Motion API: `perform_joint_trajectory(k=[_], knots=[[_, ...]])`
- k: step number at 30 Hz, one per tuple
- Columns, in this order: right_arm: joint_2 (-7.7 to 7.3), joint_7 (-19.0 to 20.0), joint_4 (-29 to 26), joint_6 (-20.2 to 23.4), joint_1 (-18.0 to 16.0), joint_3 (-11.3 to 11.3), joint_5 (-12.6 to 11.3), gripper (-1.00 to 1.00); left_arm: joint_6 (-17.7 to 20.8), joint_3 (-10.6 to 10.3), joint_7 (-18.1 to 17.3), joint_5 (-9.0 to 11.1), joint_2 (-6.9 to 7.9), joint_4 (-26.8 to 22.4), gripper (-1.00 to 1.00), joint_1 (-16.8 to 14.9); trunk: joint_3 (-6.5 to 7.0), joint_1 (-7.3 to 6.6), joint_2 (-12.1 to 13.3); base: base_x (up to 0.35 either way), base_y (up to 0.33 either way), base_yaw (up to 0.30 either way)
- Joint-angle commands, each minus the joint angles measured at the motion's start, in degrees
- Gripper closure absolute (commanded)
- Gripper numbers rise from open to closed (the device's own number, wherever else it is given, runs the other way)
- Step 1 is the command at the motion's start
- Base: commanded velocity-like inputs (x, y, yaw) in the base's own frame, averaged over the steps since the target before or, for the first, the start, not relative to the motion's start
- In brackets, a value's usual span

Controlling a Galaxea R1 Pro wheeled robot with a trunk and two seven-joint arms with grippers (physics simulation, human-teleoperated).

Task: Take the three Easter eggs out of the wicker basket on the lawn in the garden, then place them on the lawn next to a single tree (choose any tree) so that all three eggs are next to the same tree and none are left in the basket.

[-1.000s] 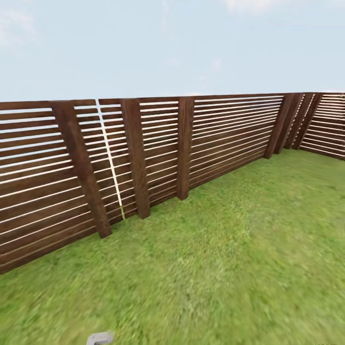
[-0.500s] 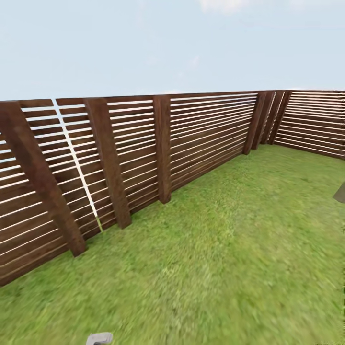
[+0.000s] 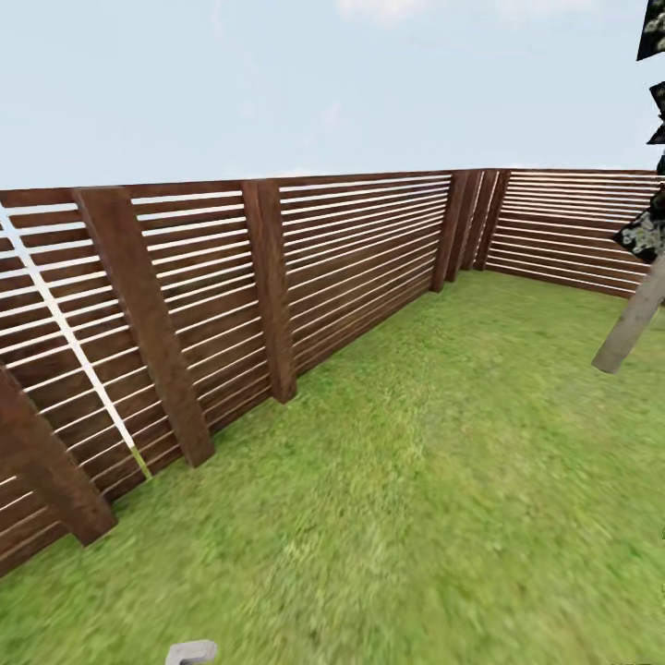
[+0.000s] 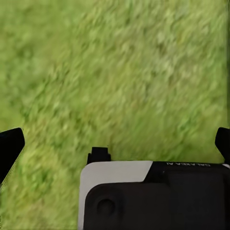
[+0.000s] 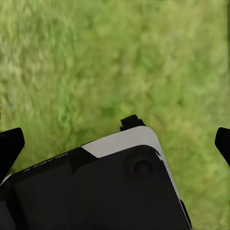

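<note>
Both grippers spread wide w/ nothing between fingers: left gripper (image 4: 115,143) fingertips (image 4: 9,146) at opposite edges of wrist view over blurred lawn (image 4: 134,72), right gripper (image 5: 115,143) same, fingertips (image 5: 10,143) far apart above grass. Head view: lawn (image 3: 434,480) running up to brown slat fence (image 3: 351,249) w/ corner far right; grey-brown tree (image 3: 633,319) trunk leaning at right edge, rooted in grass, well apart from both grippers, bits of dark foliage above it.
</note>
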Motion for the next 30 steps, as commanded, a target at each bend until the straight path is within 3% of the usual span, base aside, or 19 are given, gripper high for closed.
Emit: perform_joint_trajectory(k=[1,10,19,30], knots=[[0.06,-0.13,-0.13,0.32,-0.02,-0.35,0.06,-1.0,0.17,0.44,-0.31,0.0,0.01,-0.04,-1.0,-0.01,-0.15,0.06,-0.09,0.324,0.0,-0.253],[0.09,-0.15,-0.23,0.13,-0.02,-0.35,0.13,-1.0,0.18,0.46,-0.31,0.0,0.02,-0.08,-1.0,0.0,-0.62,0.06,-0.09,0.324,0.0,-0.232],[0.18,-0.06,-0.64,-0.03,-0.02,-0.34,0.07,-1.0,0.18,0.43,-0.31,0.0,-0.03,-0.03,-1.0,-0.02,-0.82,0.06,-0.09,0.324,0.0,-0.055],[-0.08,1.56,-0.22,0.25,-0.02,-0.35,0.06,-1.0,0.17,0.42,-0.31,-0.01,-0.04,-0.04,-1.0,-0.01,-1.59,0.06,-0.09,0.293,0.0,-0.17]])
